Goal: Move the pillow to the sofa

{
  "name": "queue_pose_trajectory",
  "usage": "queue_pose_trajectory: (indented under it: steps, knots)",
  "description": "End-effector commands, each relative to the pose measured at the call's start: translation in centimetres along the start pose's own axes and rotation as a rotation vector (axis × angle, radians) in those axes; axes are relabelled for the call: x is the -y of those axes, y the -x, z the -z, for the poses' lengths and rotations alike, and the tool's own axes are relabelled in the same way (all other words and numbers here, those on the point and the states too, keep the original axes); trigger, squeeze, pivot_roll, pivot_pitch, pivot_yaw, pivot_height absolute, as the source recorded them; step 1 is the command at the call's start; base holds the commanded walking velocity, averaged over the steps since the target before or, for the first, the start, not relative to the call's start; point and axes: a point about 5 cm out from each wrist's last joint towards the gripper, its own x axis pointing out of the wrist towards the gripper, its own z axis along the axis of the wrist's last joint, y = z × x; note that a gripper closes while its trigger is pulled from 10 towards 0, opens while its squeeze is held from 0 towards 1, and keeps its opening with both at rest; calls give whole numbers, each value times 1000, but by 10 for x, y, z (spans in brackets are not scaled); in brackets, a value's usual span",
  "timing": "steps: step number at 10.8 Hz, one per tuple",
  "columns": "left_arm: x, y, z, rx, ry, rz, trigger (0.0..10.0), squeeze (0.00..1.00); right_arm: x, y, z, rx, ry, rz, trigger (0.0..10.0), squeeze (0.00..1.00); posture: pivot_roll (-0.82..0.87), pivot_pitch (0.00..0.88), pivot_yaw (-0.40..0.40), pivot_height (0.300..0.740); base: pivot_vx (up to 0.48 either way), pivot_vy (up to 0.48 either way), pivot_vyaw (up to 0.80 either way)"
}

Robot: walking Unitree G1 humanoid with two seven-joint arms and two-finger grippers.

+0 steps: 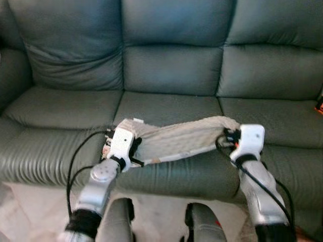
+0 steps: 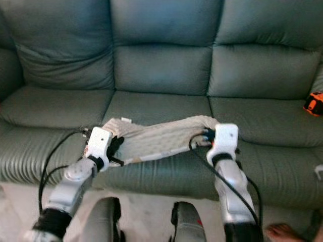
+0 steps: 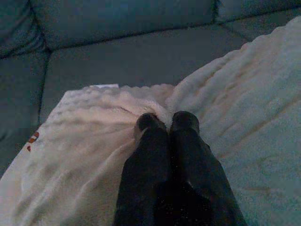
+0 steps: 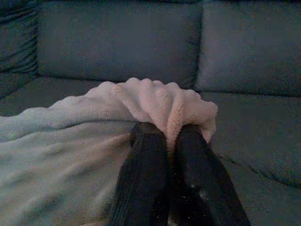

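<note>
Both tools clenched on pillow (image 1: 176, 141) ends: left tool (image 3: 167, 123), right tool (image 4: 165, 133). Thin fabric pinches may slip mid-frame before sofa (image 1: 166, 108) seat.

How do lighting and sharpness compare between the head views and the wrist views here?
Left and right eye views: daylit, slightly soft, the pillow and sofa readable. Left wrist view: dim, bluish, the left gripper near-black against fabric. Right wrist view: equally dark, the right gripper pinching a brighter fold.
</note>
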Motion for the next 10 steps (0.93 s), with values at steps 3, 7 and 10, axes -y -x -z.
queue_pose_trajectory:
  steps: [3, 7, 10]
  knots:
    - [-19, -13, -15, 39, 14, -77, 10000, 0, -15, -14, -5, -23, -6, -59, 10000, 0, -28, 104, -36, 627, 0, 0, 0]
    - [-29, -31, -19, 21, 18, -148, 10000, 0, -24, -33, -3, -51, 67, -68, 10000, 0, -14, 155, -30, 627, 0, 0, 0]
    - [16, -52, -31, 58, 14, -46, 10000, 0, -5, -42, -11, -13, 161, 27, 10000, 0, -32, 171, -24, 627, 0, 0, 0]
